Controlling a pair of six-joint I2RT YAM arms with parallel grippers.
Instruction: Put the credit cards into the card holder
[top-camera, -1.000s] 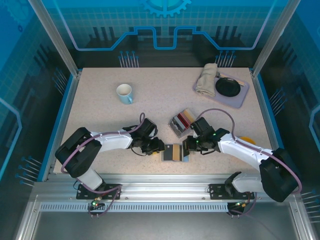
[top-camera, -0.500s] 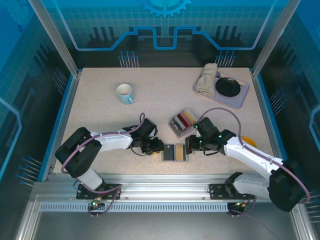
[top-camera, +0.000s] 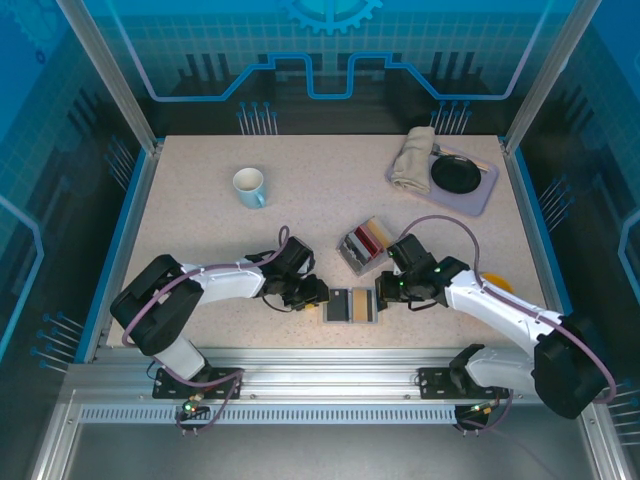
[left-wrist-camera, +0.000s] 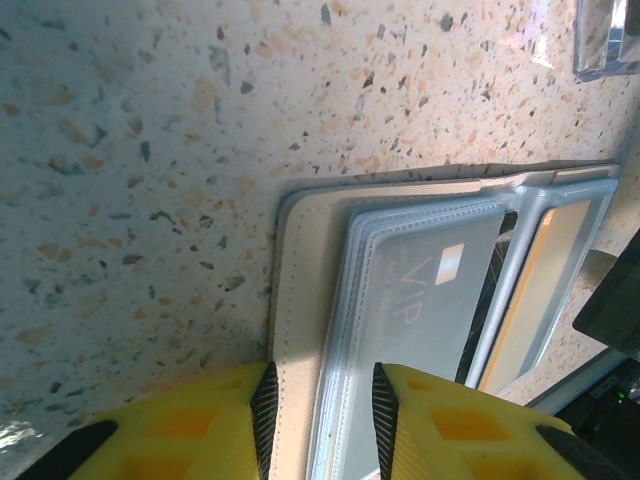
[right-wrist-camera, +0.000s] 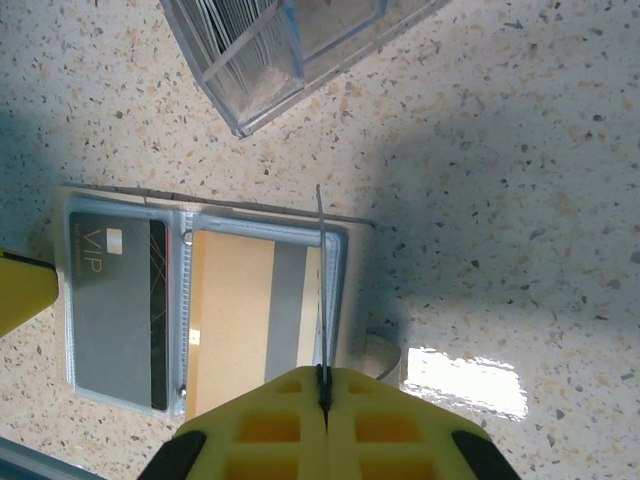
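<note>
The card holder (top-camera: 352, 305) lies open near the table's front edge. A dark VIP credit card (left-wrist-camera: 430, 300) sits in its left sleeve and a tan card (right-wrist-camera: 230, 310) in its right sleeve. My left gripper (left-wrist-camera: 320, 385) stands open astride the beige left border (left-wrist-camera: 300, 260) of the holder. One finger is off the edge and the other over the sleeve. My right gripper (right-wrist-camera: 322, 375) is shut on a thin credit card (right-wrist-camera: 320, 280), seen edge-on and upright over the right sleeve's outer edge (right-wrist-camera: 358, 290). From above, the left gripper (top-camera: 320, 295) and the right gripper (top-camera: 378, 297) flank the holder.
A clear box (top-camera: 365, 243) with more cards stands just behind the holder, close to the right gripper. A light blue mug (top-camera: 249, 186) is at the back left. At the back right is a grey tray (top-camera: 485, 195) with a cloth and a black dish.
My right gripper has shifted slightly right with the card, from over the holder's right panel to its right edge. The left gripper and holder have not moved.
</note>
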